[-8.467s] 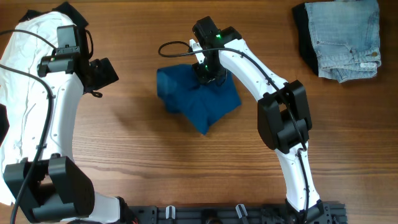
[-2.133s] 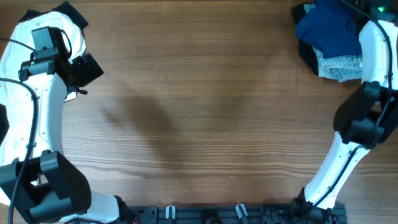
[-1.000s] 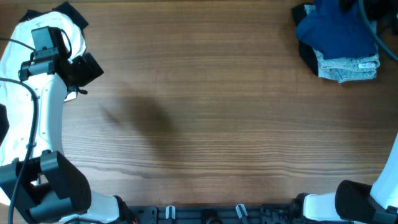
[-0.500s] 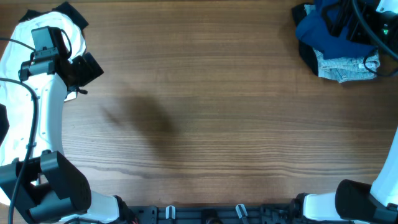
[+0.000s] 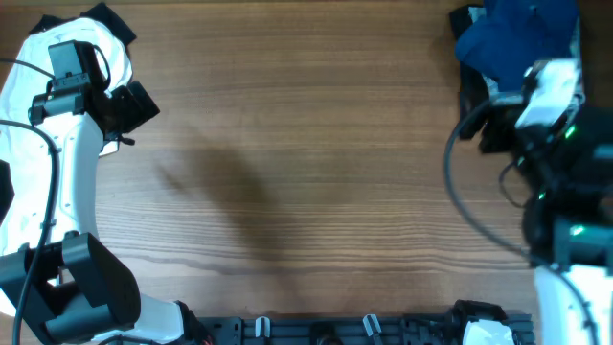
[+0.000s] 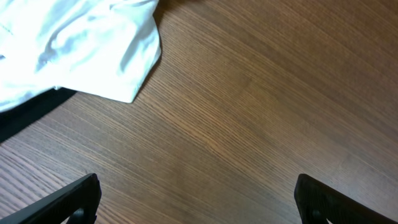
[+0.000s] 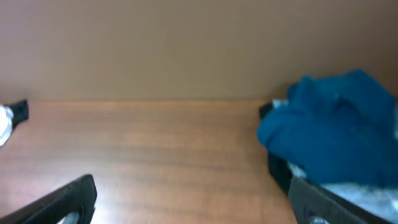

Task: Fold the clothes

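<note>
The brown wooden bench (image 5: 316, 144) no longer carries a garment at its middle. The large white garment (image 5: 21, 91) lies unfolded at upper left. The folded dark-blue short-sleeved shirt (image 5: 512, 38) now sits upper right on the pale-blue denim jeans (image 5: 502, 89). The right hand (image 7: 193, 208) has drawn back, apart and empty. The left hand (image 6: 196, 199) hangs apart beside the white garment, likely the next to be folded.
</note>
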Controlling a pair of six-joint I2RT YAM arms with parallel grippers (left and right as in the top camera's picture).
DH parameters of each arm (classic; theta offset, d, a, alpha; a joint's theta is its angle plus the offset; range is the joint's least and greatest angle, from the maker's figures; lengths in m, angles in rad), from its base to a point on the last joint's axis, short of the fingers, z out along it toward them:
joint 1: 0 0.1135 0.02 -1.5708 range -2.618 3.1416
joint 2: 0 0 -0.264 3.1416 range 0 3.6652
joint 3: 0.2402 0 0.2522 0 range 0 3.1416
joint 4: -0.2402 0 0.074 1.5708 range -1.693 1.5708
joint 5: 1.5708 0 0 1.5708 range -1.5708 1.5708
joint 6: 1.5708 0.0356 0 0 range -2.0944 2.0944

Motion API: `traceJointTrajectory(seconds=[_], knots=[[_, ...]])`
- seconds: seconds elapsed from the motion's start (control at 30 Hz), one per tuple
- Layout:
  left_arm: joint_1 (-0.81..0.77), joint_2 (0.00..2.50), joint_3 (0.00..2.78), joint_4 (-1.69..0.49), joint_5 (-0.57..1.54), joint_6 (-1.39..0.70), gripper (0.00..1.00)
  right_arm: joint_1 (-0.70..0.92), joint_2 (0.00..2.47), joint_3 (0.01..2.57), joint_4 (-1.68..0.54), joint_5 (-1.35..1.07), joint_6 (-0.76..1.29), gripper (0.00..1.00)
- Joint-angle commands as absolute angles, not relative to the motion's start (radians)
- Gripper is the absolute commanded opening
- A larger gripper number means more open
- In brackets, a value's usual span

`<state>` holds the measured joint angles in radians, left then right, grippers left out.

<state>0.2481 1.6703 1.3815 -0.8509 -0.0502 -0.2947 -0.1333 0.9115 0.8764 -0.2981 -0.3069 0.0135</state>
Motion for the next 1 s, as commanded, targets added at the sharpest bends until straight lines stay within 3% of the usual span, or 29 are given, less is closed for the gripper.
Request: traceJointTrajectory(seconds=[0.0, 0.2, 0.47, 0.97], knots=[[0.251, 1.683, 1.398, -0.848, -0.042, -0.300, 1.00, -0.094, 0.762, 0.651, -0.181, -0.356, 0.007, 1.00], [0.251, 1.683, 1.398, -0.848, -0.042, -0.300, 1.00, 0.038, 0.479, 0.335, -0.059, -0.218, 0.007, 1.00], [0.251, 1.683, 1.398, -0.849, -0.042, -0.300, 1.00, 0.043, 0.229, 0.059, 0.101, -0.179, 0.000, 1.00], [0.251, 1.683, 1.398, -0.848, -0.042, -0.300, 1.00, 0.042, 0.004, 0.005, 0.014, -0.164, -0.026, 1.00]])
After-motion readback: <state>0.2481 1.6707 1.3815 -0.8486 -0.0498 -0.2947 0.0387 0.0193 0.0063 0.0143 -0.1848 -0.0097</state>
